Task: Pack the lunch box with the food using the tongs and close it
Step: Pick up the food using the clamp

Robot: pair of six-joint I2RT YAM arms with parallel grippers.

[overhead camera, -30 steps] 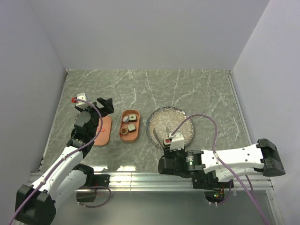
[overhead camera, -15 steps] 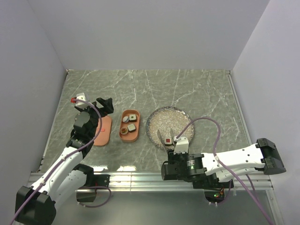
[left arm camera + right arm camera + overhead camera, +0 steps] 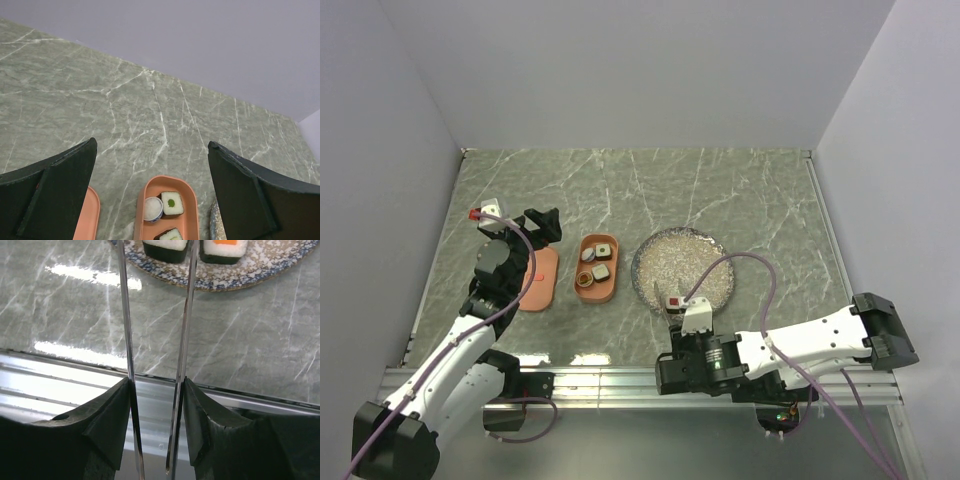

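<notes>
Green veined marble makes up the surface (image 3: pixel 750 200), and on it the speckled plate (image 3: pixel 705 255) lies to the right of the lunch box (image 3: pixel 596 294), whose lid (image 3: pixel 542 285) rests flat just to its left. The right arm has drawn back toward the near edge over the last second and now sits low, its wrist covering the plate's near rim in the overhead view. The right fingers (image 3: pixel 110 410) are clamped on the tongs (image 3: pixel 125 315) and have squeezed them slightly narrower. The two slim arms reach forward to straddle a white-topped piece (image 3: pixel 162 247) on the plate's near edge, with an orange-topped piece (image 3: pixel 225 247) just outside the right arm. This looks like the start of another pickup, though the tips are cut off by the frame, so I cannot tell whether they grip the piece yet. The left fingers (image 3: pixel 55 185) have stayed spread wide, holding nothing, above the lid. The box already holds several pieces (image 3: pixel 171 203), so packing seems well along, with closing still to come.
</notes>
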